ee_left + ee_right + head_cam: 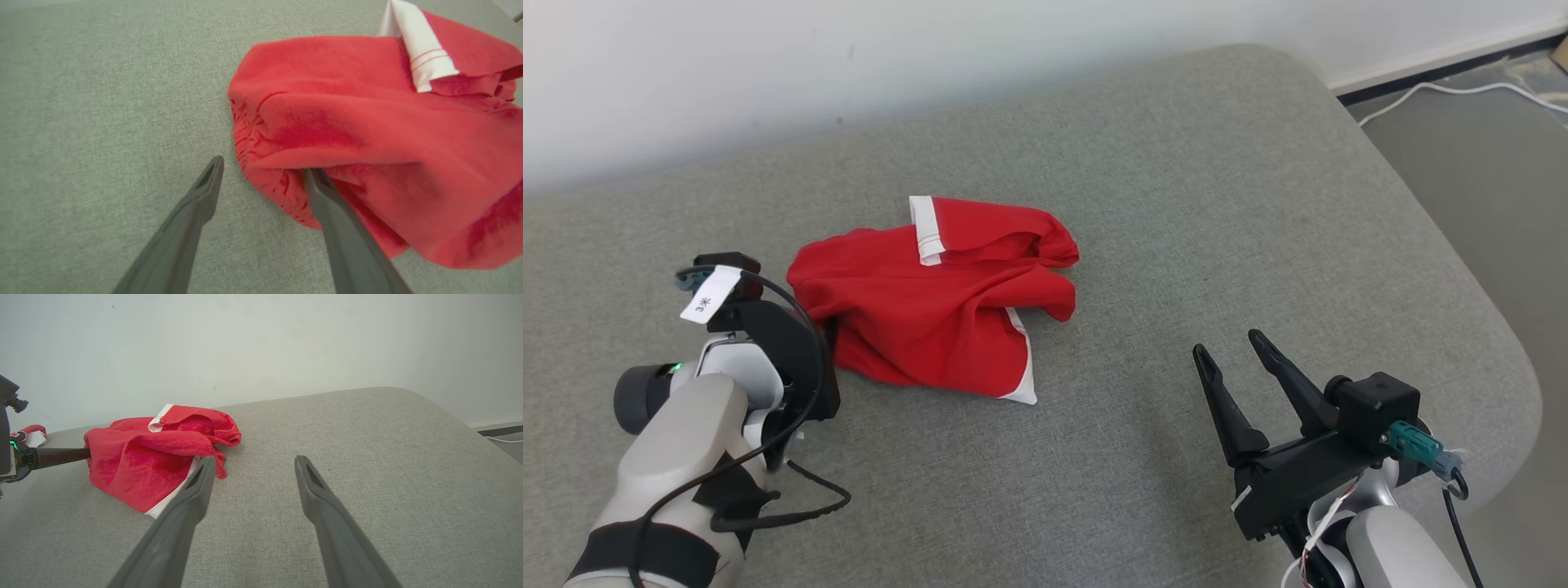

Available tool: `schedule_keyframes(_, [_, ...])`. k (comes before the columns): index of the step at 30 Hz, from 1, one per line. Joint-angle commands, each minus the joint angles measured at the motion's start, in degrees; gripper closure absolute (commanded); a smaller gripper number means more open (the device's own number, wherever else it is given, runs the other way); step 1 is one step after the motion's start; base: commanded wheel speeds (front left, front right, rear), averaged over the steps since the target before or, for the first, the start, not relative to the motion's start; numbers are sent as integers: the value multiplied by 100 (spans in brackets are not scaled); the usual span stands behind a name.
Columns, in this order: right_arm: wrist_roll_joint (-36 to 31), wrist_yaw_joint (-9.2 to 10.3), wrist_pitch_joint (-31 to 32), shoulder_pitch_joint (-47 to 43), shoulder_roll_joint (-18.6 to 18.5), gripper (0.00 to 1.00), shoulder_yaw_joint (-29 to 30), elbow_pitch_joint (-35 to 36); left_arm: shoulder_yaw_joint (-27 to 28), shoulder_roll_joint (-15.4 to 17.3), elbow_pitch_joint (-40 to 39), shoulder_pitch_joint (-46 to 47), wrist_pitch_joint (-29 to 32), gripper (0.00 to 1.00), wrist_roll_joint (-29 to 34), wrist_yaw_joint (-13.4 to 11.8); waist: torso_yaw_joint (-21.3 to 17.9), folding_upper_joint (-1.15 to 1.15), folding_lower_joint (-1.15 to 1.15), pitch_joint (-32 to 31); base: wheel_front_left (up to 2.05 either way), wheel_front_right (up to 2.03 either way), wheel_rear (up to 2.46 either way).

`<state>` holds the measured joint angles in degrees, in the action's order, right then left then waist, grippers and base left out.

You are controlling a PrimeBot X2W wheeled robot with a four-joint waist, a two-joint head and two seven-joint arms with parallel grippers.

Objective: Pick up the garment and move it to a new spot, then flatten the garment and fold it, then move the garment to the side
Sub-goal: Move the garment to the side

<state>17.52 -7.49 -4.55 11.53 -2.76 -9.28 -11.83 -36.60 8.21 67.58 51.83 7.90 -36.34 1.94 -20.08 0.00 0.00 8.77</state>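
Note:
A red garment [931, 302] with white trim lies crumpled on the grey cushion [1217, 204], left of its middle. My left gripper [265, 165] is open at the garment's [367, 122] left edge. One finger rests on bare cushion; the other finger's tip is tucked under a fold of the cloth. In the head view the left gripper [827, 343] is mostly hidden behind its own wrist. My right gripper [1229, 343] stands open and empty to the right of the garment, apart from it. In the right wrist view the right gripper [254, 458] hovers over bare cushion beside the garment [143, 457].
A pale wall [931, 65] runs behind the cushion. The cushion's rounded edge drops off at the right, where grey floor shows with a white cable [1445, 90]. Bare cushion stretches to the right of and in front of the garment.

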Motion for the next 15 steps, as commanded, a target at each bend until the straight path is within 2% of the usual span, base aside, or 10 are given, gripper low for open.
schedule_keyframes(1, [-40, 0, -17, -15, -25, 0, 3, 34, -12, 40, 53, 58, -4, 0, 24, -6, -57, 0, 0, 74, 0, 0, 0])
schedule_keyframes(5, [-67, 0, -18, -21, -25, 0, -21, 57, 16, 27, 119, 82, 103, 0, -96, 113, -78, 0, 0, 163, 0, 0, 0])
schedule_keyframes(6, [-65, 0, -6, -22, -25, 0, 0, 70, -3, -15, 126, 124, 123, 33, -110, 140, -33, 0, 0, 211, 0, 0, 0])
schedule_keyframes(7, [-69, 0, -1, -22, -24, 0, 8, 76, 6, -22, 116, 139, 67, 82, -123, 120, -10, 0, 0, 220, 0, 0, 0])
schedule_keyframes(8, [-78, 0, 3, -19, -25, 0, 11, 82, 35, -41, 98, 147, 27, 100, -167, 134, 22, 0, 0, 228, 0, 0, 0])
schedule_keyframes(11, [-117, 0, 15, -22, -24, 0, 88, 103, 263, -143, -18, 185, -275, 100, -385, 106, 207, 0, 0, 227, 0, 0, 0])
schedule_keyframes(15, [-169, 0, 31, -26, -26, 0, 174, 125, 219, -204, -126, 207, -536, 100, -315, -4, 432, 0, 0, 198, 0, 0, 0])
